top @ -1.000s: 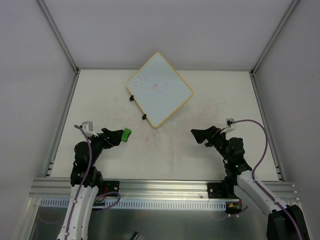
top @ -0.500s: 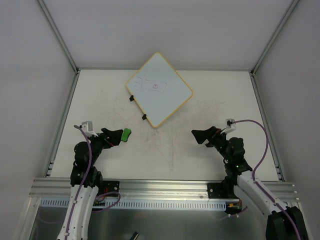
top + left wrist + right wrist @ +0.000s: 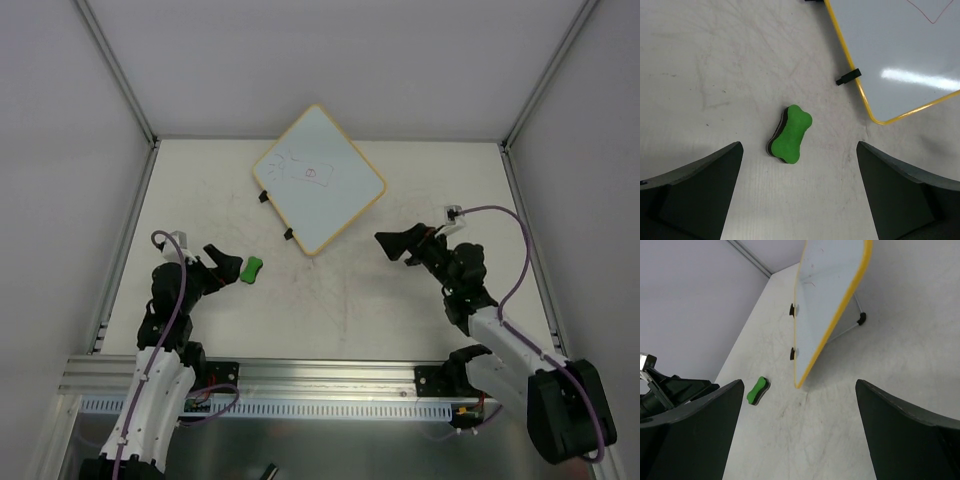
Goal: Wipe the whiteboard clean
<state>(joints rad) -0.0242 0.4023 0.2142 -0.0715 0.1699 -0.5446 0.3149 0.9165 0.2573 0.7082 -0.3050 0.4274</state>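
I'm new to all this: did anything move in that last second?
The right pincer crept forward, toward the whiteboard. The left pincer drew back a little from the green eraser. Nothing was grabbed or released: both pincers stayed wide open. The eraser and the whiteboard lie where they were.

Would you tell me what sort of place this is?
Probably a robot test cell: white walls enclose the table, the left arm and right arm are bolted at its near edge, with a whiteboard and green eraser set out.
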